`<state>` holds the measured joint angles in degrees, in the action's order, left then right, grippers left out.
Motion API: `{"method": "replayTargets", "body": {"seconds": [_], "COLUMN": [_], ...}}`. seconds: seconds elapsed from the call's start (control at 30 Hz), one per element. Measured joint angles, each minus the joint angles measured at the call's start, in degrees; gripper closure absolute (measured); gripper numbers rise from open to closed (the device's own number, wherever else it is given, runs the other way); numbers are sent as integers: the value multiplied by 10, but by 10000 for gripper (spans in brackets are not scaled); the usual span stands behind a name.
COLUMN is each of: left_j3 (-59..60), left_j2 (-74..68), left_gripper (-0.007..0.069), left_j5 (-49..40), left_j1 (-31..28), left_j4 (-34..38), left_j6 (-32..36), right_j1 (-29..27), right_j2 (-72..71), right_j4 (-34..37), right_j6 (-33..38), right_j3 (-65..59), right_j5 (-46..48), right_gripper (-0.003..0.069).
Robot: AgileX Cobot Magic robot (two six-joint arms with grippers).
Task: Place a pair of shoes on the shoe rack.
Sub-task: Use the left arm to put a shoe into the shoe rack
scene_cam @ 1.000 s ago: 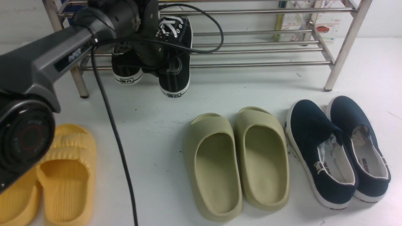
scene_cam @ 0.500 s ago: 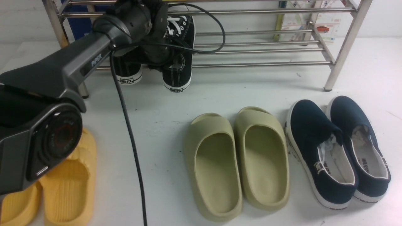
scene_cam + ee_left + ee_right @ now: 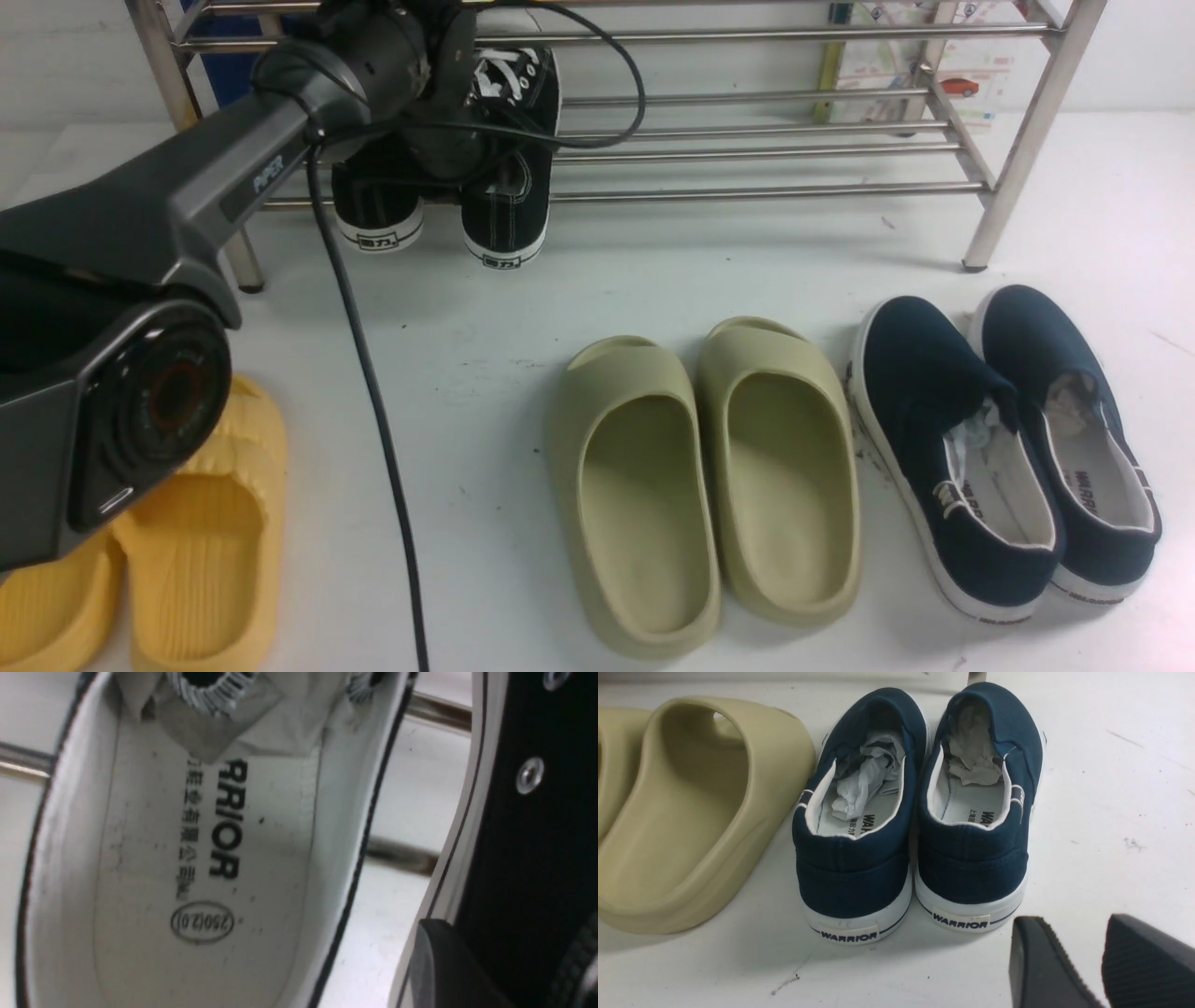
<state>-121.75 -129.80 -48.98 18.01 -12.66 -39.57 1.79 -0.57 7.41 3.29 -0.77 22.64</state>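
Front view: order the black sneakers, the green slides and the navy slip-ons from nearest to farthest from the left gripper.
1. Black sneakers: at the left end of the rack, right at the left gripper.
2. Green slides: in the middle, in front of the rack.
3. Navy slip-ons: far right.

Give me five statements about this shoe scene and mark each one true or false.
1. The pair of shoes lies at the shoe rack's left end, heels toward the robot. True.
2. The olive-green slides stand on the rack. False: the olive-green slides stand on the table before it.
3. The navy slip-ons hold crumpled paper. True.
4. The right gripper holds a navy slip-on. False: the right gripper is open and empty, near their heels.
5. The yellow slides lie at the robot's right. False: the yellow slides lie at its left.
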Motion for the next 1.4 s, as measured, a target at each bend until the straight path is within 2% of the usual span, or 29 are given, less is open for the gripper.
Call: {"method": "replayTargets", "body": {"seconds": [0.1, 0.2, 0.4, 0.57, 0.63, 0.7, 0.8, 0.93, 1.1, 1.4], "left_j3": [-7, -8, -8, -9, -7, 15, 67, 141, 244, 246], "left_j2": [6, 16, 50, 71, 82, 106, 148, 194, 200, 126], "left_gripper": [406, 364, 352, 420, 473, 552, 622, 638, 638, 638], "left_j5": [15, 7, -42, -125, -172, -208, -208, -197, -122, 71], "left_j1": [-1, 0, 0, 1, 7, 28, 61, 88, 85, 40], "left_j4": [-4, 10, 59, 105, 111, 86, 31, 1, 1, 3], "left_j6": [-1, -1, 20, 72, 91, 102, 94, 82, 100, 109], "right_j1": [0, 0, 0, 0, 0, 0, 0, 0, 0, 0], "right_j2": [0, 0, 0, 0, 0, 0, 0, 0, 0, 0], "right_j4": [0, 0, 0, 0, 0, 0, 0, 0, 0, 0], "right_j6": [0, 0, 0, 0, 0, 0, 0, 0, 0, 0], "right_j3": [0, 0, 0, 0, 0, 0, 0, 0, 0, 0], "right_j5": [0, 0, 0, 0, 0, 0, 0, 0, 0, 0], "right_gripper": [413, 413, 413, 413, 413, 413, 413, 413, 413, 413]}}
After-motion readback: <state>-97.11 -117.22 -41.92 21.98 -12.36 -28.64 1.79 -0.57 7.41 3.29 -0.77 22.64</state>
